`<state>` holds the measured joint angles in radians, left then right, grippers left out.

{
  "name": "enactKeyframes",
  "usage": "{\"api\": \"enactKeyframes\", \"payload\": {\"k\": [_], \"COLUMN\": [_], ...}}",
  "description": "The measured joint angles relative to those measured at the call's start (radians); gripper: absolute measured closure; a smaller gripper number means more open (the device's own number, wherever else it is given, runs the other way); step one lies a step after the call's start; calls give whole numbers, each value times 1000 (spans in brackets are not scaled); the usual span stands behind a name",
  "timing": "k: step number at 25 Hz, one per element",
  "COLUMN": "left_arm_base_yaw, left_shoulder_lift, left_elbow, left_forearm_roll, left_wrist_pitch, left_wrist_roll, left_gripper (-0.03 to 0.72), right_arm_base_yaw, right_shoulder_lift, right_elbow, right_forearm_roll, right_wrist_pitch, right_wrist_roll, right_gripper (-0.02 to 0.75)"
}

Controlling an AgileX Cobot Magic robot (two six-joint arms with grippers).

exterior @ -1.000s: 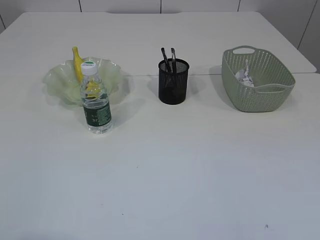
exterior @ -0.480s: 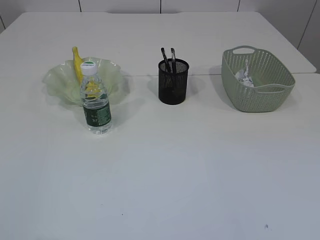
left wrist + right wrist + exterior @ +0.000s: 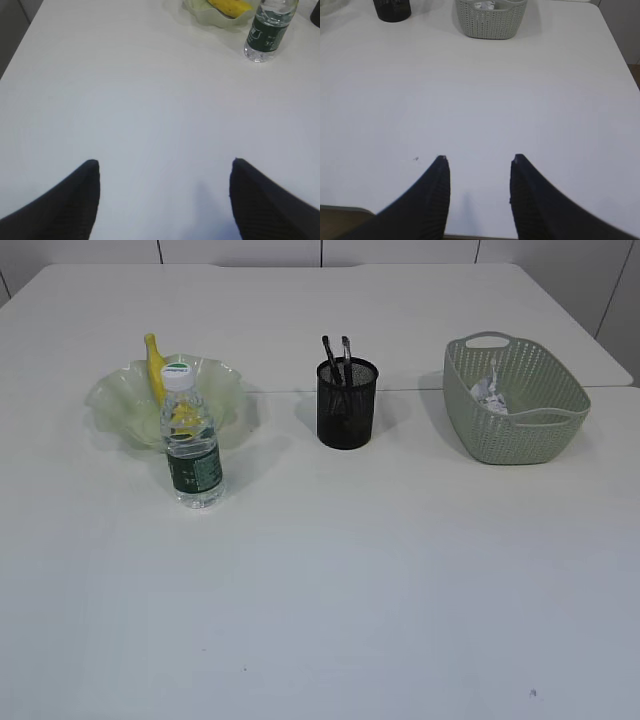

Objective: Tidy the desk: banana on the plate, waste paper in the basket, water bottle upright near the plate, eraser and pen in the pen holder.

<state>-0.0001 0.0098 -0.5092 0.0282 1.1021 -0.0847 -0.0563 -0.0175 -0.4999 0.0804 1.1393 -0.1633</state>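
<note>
- One banana point(image 3: 155, 368) lies in the wavy pale green plate point(image 3: 115, 400) at the left of the white table point(image 3: 330, 580), its dark tip poking above the far rim.
- One water bottle point(image 3: 193, 445) stands upright just in front of the plate, white cap on top, dark green label facing the exterior camera.
- Two pens point(image 3: 336, 352) stick up out of the black mesh pen holder point(image 3: 347, 405) at the middle of the table; the eraser cannot be made out through the mesh.
- Crumpled waste paper point(image 3: 490, 395) sits inside the sage-green basket point(image 3: 530, 435) at the right.
- Left gripper point(image 3: 165, 170): jaws spread wide, holding nothing, above bare tabletop well short of the bottle.
- Right gripper point(image 3: 478, 160): jaws parted, empty, over bare tabletop well apart from basket and holder.
</note>
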Motion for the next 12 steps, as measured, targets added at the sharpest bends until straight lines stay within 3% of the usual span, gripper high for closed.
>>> {"api": "enactKeyframes", "payload": {"k": [12], "left_arm_base_yaw": [0], "left_shoulder_lift": [-2], "left_elbow": [0], "left_forearm_roll": [28], "left_wrist_pitch": [0], "left_wrist_roll": [18], "left_gripper": [119], "right_arm_base_yaw": [0], "right_shoulder_lift": [0], "right_elbow": [0], "right_forearm_roll": [4], "right_wrist_pitch": [0], "right_wrist_roll": [-19], "right_gripper": [433]}}
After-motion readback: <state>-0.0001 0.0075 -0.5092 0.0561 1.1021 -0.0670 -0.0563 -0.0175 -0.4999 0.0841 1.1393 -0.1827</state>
